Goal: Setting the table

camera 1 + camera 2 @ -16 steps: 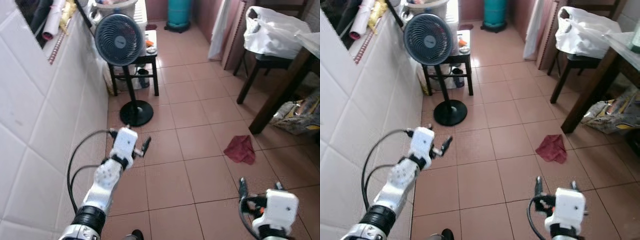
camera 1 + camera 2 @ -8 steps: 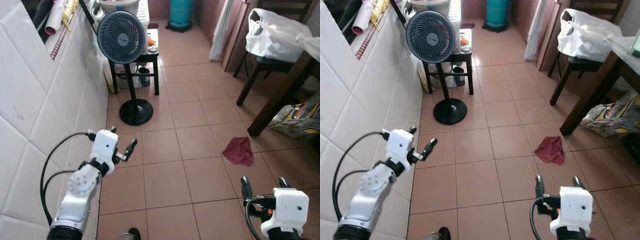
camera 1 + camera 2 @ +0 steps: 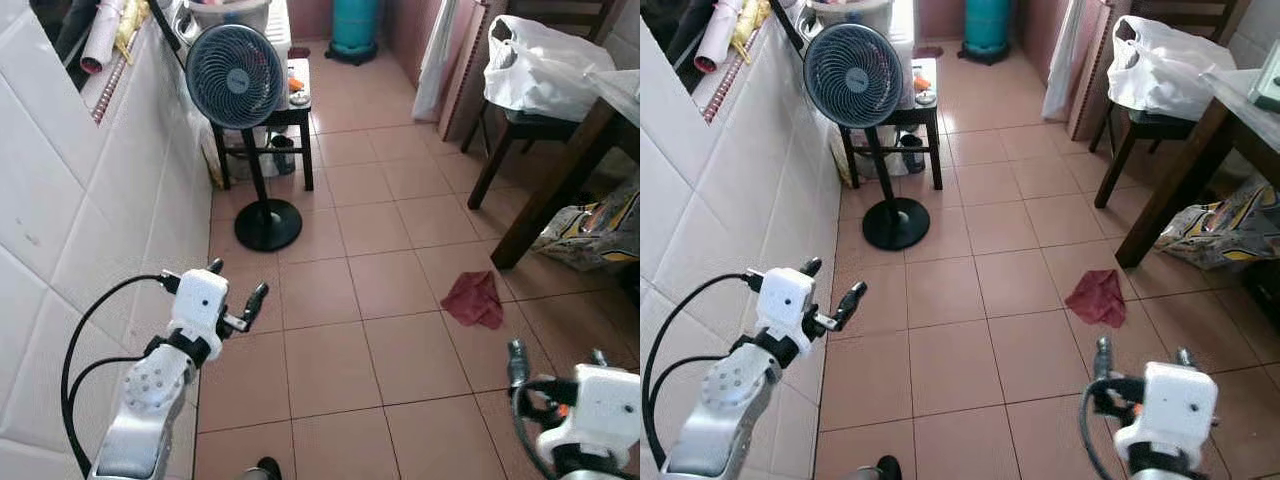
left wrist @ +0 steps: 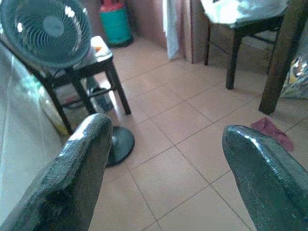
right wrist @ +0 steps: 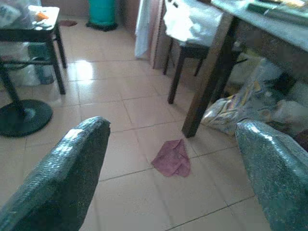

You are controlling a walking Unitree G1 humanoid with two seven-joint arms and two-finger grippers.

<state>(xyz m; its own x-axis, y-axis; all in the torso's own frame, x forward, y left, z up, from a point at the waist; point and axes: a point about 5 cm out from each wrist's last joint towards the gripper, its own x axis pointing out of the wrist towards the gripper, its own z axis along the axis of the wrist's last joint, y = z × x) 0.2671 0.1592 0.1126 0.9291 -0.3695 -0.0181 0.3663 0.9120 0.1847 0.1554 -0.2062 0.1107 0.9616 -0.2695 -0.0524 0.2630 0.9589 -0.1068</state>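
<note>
Tiled floor (image 3: 330, 370) ahead. Pedestal fan (image 3: 238, 78) stands L by tiled wall (image 3: 90, 250), small black side table (image 3: 290, 110) just behind it, teal gas cylinder (image 3: 354, 25) further back. Red cloth (image 3: 474, 298) lies on floor R of centre, near worktop leg (image 3: 560, 180); worktop (image 3: 1250, 95) at R edge. Chair (image 3: 510, 130) w/ white plastic bag (image 3: 545, 65) on it. Bags (image 3: 590, 230) heaped under worktop. Open floor runs down the middle btwn fan and chair.

Left hand (image 3: 232, 293) raised near wall, fingers spread wide, nothing held. Right hand (image 3: 555, 358) low R, fingers wide apart, nothing held.
</note>
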